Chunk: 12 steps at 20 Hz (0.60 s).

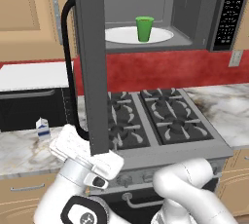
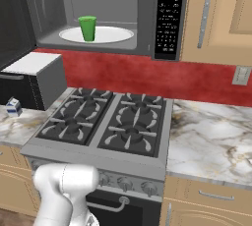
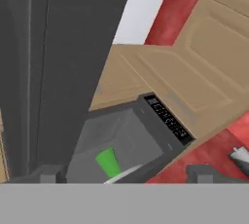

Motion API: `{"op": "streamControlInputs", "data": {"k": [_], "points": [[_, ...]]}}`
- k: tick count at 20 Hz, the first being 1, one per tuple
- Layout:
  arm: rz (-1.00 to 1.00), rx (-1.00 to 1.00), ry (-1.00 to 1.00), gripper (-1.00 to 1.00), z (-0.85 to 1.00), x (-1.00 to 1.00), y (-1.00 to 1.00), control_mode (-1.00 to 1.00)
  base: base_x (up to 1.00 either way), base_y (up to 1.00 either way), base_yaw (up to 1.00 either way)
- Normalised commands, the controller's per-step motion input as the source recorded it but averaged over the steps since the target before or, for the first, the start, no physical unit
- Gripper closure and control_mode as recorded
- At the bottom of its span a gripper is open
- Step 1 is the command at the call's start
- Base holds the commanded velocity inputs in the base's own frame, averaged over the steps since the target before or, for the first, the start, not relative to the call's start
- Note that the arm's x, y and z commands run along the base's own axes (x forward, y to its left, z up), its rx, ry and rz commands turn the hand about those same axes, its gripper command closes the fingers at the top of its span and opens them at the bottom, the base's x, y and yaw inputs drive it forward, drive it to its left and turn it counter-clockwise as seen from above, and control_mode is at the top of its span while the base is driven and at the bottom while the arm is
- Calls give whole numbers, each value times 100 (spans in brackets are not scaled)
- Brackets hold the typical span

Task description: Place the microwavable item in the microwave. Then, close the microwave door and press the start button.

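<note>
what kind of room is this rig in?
A home-style kitchen, rendered. The signs: a gas stove with four burners set into a marble counter, an over-range microwave with its door open and a green cup on the turntable, and wood cabinets.

Green cup (image 3: 108, 162) stands inside the open microwave (image 3: 146, 130), its dark door (image 3: 58, 72) at left

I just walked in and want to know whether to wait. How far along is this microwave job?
Done: the green cup stands on the turntable plate inside the microwave. In hand: the empty, open gripper sits low beside the open door, apparently about to push it. Left: shutting the door, then pressing start on the button panel.
</note>
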Motion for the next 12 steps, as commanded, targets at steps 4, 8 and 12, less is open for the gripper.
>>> {"op": "streamControlInputs", "data": {"k": [4, 8, 12], "points": [[19, 14, 0, -100, -14, 17, 41, -100, 0, 0, 0], [15, 12, -1, -100, 5, 18, 42, -100, 0, 0, 0], [9, 7, -10, -100, 42, -3, 2, -100, 0, 0, 0]]}}
